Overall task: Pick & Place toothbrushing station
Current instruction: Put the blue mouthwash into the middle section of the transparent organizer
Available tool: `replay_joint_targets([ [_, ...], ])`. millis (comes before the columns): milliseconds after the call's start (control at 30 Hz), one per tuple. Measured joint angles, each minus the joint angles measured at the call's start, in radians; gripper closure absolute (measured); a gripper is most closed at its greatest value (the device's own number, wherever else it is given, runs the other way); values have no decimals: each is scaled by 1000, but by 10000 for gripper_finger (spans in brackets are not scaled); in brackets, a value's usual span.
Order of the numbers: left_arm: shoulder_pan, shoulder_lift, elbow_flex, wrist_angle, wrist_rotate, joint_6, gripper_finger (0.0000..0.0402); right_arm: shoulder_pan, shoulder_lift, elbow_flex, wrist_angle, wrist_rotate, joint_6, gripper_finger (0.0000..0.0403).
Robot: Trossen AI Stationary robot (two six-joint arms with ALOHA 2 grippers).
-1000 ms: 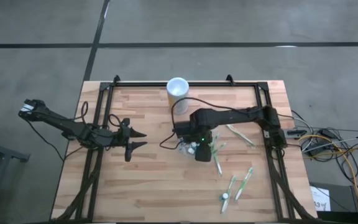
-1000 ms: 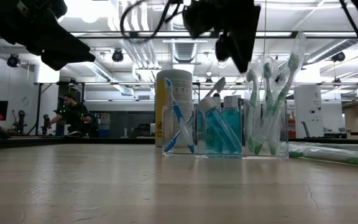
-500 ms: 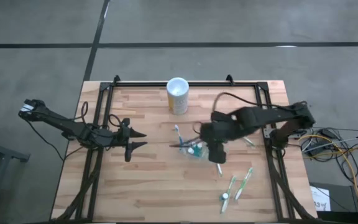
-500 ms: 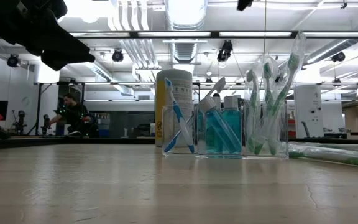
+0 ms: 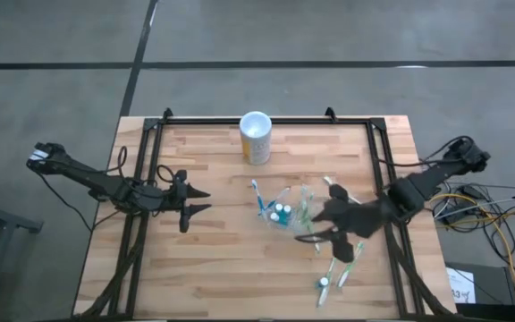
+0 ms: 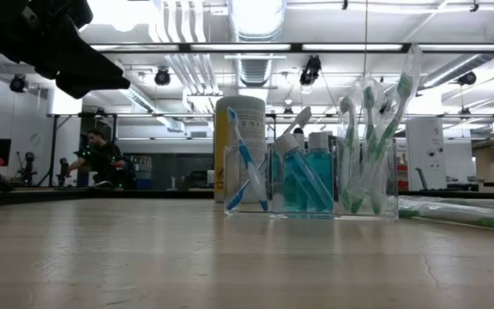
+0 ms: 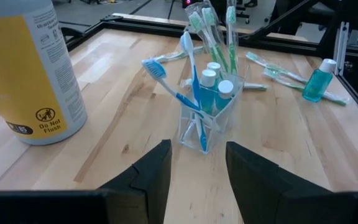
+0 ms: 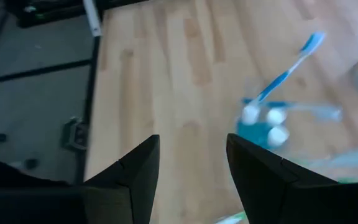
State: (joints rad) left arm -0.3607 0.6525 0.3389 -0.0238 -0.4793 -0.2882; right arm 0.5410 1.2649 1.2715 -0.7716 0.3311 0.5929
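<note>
The toothbrushing station (image 5: 284, 211), a clear plastic holder, stands upright on the wooden counter (image 5: 213, 268) near its middle. It carries blue toothbrushes (image 7: 169, 84) on one side, green toothbrushes (image 6: 376, 129) on the other, and small bottles of blue liquid (image 6: 311, 176) between them. Neither claw touches it.

The right claw (image 5: 322, 234) hangs over the counter just beside the station, on the side toward the counter's right edge. Its fingers (image 8: 138, 171) stand apart with bare wood showing between them, and they hold nothing. Directly around this claw lie loose green toothbrushes (image 5: 351, 259), some just below it and one toward the far side. A small lone bottle (image 7: 317, 81) also lies among them, so the room on that side is crowded. The black frame rail (image 5: 399, 241) runs along the right edge close behind the arm.

The left claw (image 5: 197, 200) waits well apart from the station, toward the counter's left side, with its tips pointing at the holder. Its fingers (image 7: 151, 177) are spread with a clear gap and are empty. Between this claw and the station the wood is bare and open. Ahead of it and toward the far edge stands a yellow container with a white top (image 5: 256, 137), clear of the straight line to the holder. The near half of the counter in front of both claws is mostly open board, bounded by the black frame along its sides.

In the room beyond, a person (image 6: 101, 159) is far off behind the counter.
</note>
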Motion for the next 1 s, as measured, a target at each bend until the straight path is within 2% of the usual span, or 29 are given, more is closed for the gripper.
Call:
replay_joint_targets([
  [133,0,0,0,0,0,0,244,104,-60,-143,89,15,90,220],
  [233,0,0,0,-1,0,0,244,210,-95,-233,164,78,103,220],
  [467,0,0,0,0,0,0,244,438,-118,-396,269,216,59,220],
  [567,0,0,0,0,0,0,244,513,-112,-472,377,293,-12,220],
  [667,0,0,0,0,0,0,244,551,-111,-546,508,325,-65,220],
  [867,0,0,0,1,0,0,244,555,-100,-680,798,323,-137,220],
  [1000,0,0,0,0,0,0,244,554,-48,-726,880,323,-156,220],
])
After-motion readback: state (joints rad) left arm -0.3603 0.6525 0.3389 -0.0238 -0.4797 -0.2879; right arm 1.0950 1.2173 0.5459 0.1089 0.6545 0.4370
